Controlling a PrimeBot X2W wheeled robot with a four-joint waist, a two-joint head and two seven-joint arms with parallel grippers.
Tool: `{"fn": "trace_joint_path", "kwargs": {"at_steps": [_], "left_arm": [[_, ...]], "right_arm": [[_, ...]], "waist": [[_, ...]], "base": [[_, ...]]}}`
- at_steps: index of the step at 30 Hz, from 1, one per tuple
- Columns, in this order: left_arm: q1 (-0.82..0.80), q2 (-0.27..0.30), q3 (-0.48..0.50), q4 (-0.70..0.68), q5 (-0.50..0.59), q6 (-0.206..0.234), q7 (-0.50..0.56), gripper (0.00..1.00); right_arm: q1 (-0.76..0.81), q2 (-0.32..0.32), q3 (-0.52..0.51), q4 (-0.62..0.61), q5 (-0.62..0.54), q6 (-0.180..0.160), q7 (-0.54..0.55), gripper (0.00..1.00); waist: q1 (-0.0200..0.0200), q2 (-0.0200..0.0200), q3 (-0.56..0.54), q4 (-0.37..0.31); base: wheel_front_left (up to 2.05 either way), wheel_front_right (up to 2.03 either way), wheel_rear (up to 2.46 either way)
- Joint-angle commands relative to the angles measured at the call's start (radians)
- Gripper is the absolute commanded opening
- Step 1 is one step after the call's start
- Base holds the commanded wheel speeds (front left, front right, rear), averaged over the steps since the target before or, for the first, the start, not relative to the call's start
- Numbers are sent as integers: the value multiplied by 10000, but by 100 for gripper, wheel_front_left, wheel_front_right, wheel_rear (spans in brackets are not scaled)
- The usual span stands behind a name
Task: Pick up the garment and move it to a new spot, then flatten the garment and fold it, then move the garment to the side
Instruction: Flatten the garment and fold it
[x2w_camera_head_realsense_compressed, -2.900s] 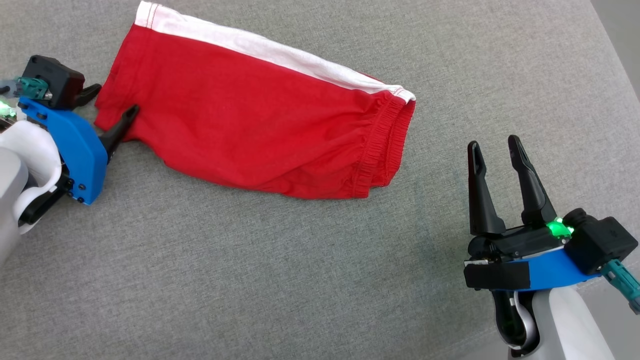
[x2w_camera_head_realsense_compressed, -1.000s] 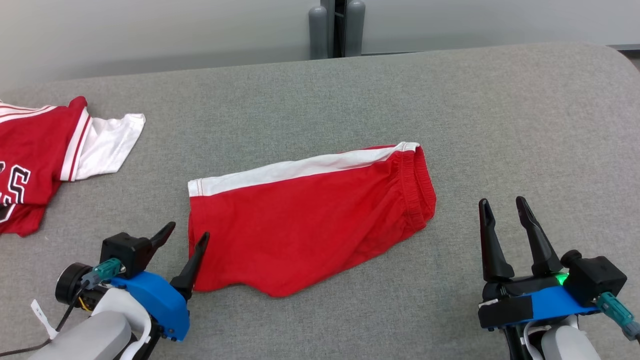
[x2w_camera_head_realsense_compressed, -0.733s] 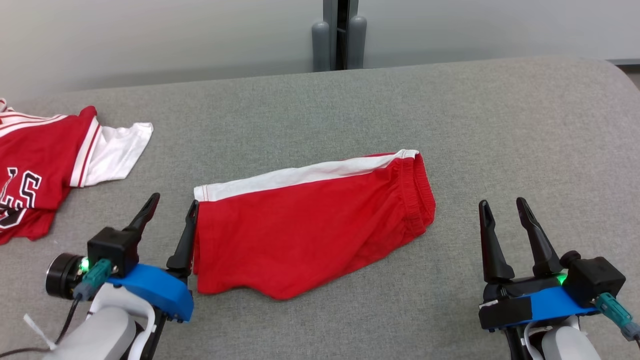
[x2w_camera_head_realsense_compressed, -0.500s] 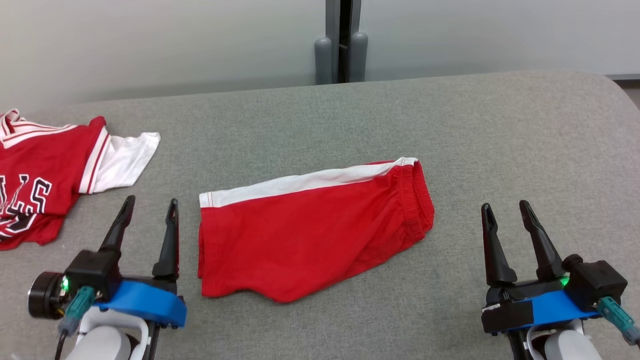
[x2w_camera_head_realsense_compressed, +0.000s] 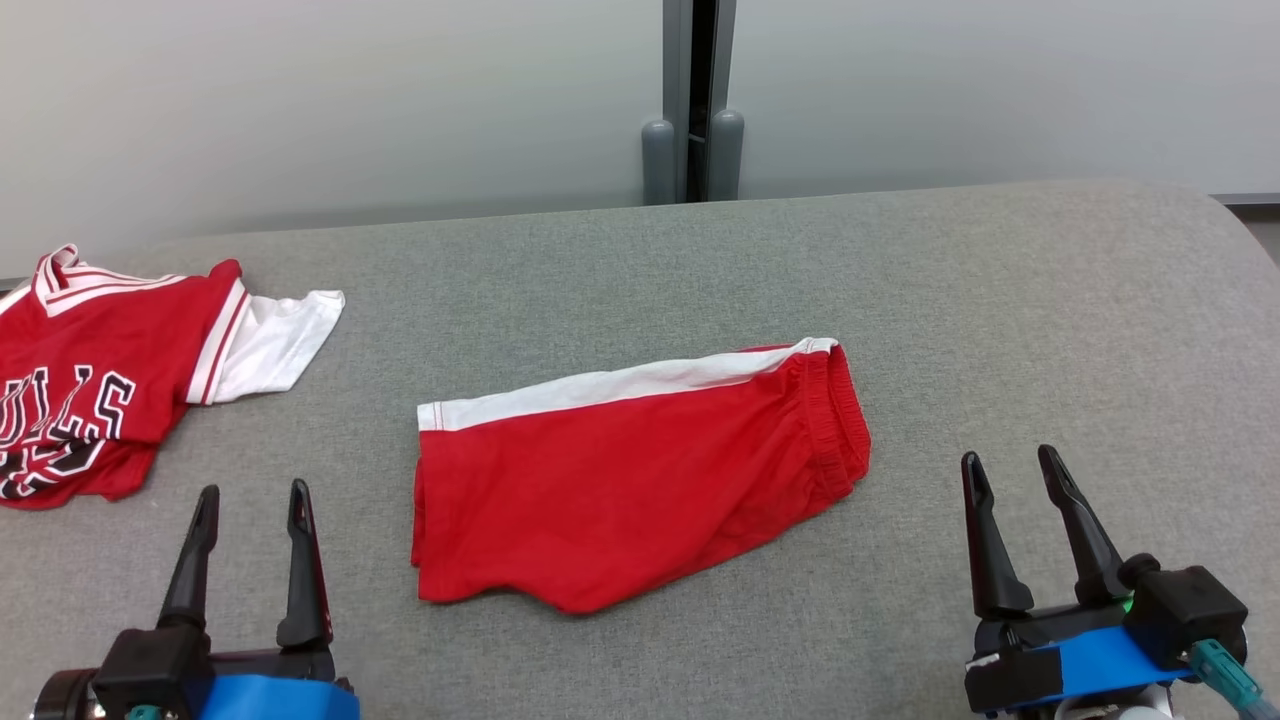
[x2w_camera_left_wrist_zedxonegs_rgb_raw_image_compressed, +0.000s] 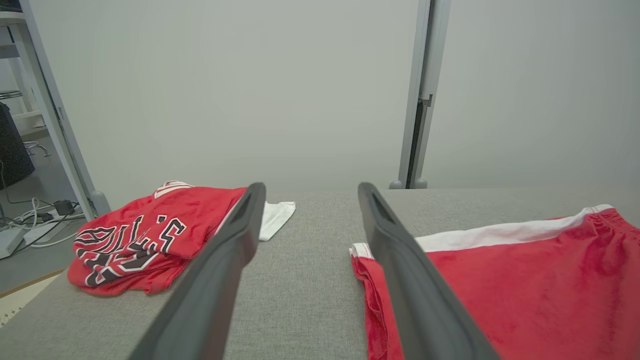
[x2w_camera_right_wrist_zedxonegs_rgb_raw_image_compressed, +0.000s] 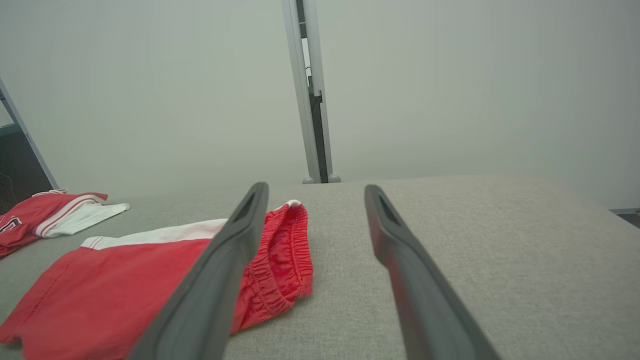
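The garment, red shorts with a white side stripe (x2w_camera_head_realsense_compressed: 640, 475), lies folded flat in the middle of the grey cushioned table (x2w_camera_head_realsense_compressed: 700, 260). Its elastic waistband points right and its leg hem left. My left gripper (x2w_camera_head_realsense_compressed: 252, 495) stands open at the lower left, a short way left of the hem, with nothing between its fingers. At the lower right my right gripper (x2w_camera_head_realsense_compressed: 1010, 462) is open too, clear of the waistband. The left wrist view has the shorts (x2w_camera_left_wrist_zedxonegs_rgb_raw_image_compressed: 525, 280) to the right of my fingers. In the right wrist view the shorts (x2w_camera_right_wrist_zedxonegs_rgb_raw_image_compressed: 125, 280) lie to the left.
A red and white jersey with black lettering (x2w_camera_head_realsense_compressed: 90, 390) lies crumpled at the table's left end, also as the jersey (x2w_camera_left_wrist_zedxonegs_rgb_raw_image_compressed: 145, 235) in the left wrist view. A pale wall with a grey post (x2w_camera_head_realsense_compressed: 690, 100) stands behind the far edge. The table's right edge curves down.
The head camera has tilted up, bringing the wall and the jersey into view. My left gripper has let the hem be and drawn back to the lower left, fingers now level. The shorts lie still.
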Motion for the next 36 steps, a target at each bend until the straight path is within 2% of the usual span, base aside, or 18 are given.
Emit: {"fn": "trace_joint_path", "kwargs": {"at_steps": [1,11,20,28,36], "left_arm": [[185,-90,154,33,126,-129,-29,100],[345,-920,1073,293,1017,-1086,-29,100],[-105,-1299,1429,400,1435,-1598,-28,100],[-627,-1503,1326,467,1551,-1865,-30,100],[-868,-1584,1308,576,1452,-1890,-30,100]], "right_arm": [[188,48,-45,-27,-21,-4,-6,100],[282,137,-132,131,-226,-4,-6,100],[-1265,-119,531,682,-801,-4,-6,100],[-3341,-27,581,3119,-1619,-5,420,100],[-4210,-46,-96,5641,-2165,-5,490,100]], "waist": [[1,0,-12,27],[1,0,8,179],[1,0,391,285],[1,0,997,771],[1,0,1419,1256]], "base": [[0,0,0],[0,0,0],[0,0,0],[0,0,0],[0,0,0]]}}
